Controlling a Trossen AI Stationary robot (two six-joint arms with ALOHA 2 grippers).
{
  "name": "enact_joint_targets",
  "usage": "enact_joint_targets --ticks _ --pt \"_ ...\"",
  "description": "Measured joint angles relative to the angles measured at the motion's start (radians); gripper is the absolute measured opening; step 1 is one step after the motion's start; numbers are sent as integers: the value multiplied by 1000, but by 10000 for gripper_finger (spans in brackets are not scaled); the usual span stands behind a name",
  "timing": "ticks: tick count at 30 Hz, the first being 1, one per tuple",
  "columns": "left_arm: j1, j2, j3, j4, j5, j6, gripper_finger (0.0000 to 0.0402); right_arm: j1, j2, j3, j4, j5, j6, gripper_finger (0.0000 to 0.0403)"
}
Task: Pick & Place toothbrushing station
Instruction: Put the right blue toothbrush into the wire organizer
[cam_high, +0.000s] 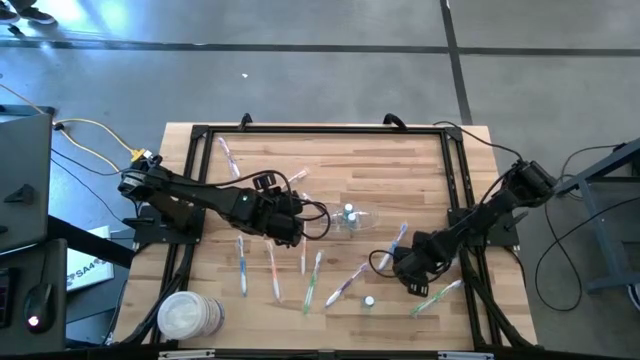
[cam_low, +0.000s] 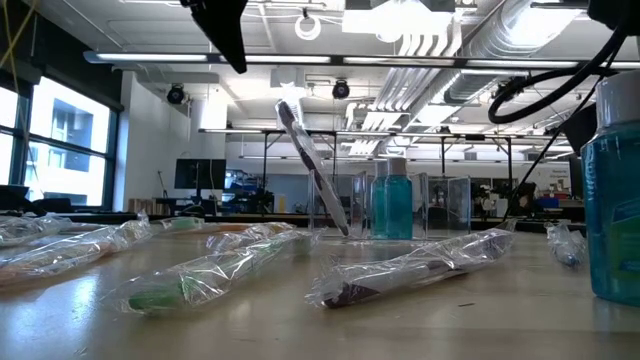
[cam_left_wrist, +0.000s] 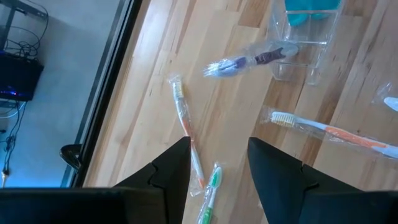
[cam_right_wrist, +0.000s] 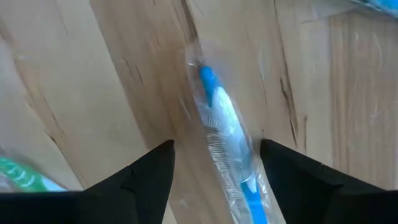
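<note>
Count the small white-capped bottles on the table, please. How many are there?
2. The first bottle stands in the clear container near the table's middle; the second bottle stands alone near the low camera's edge. Others may be hidden.

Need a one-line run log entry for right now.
left gripper: open, empty, above table | right gripper: open, straddling wrapped blue toothbrush | clear container: mid-table

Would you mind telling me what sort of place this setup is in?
Probably a robotics lab or workshop: the low view shows exposed ceiling ducts and monitors behind, and the wooden table stands on a bare concrete floor.
</note>
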Motion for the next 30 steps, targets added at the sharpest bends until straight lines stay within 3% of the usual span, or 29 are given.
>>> enact_joint_targets --ticks 6,14,22,30 --pt "0 0 -1 32 0 -2 157 -22 1 -2 -15 6 -40 167" --pt "0 0 -1 29 0 -31 157 -66 3 -3 -48 -5 -89 19" --pt "0 0 -1 27 0 -31 157 -78 -32 3 -107 5 -68 17" --pt "0 0 -1 3 -24 -28 157 -75 -150 120 -373 150 -23 15"
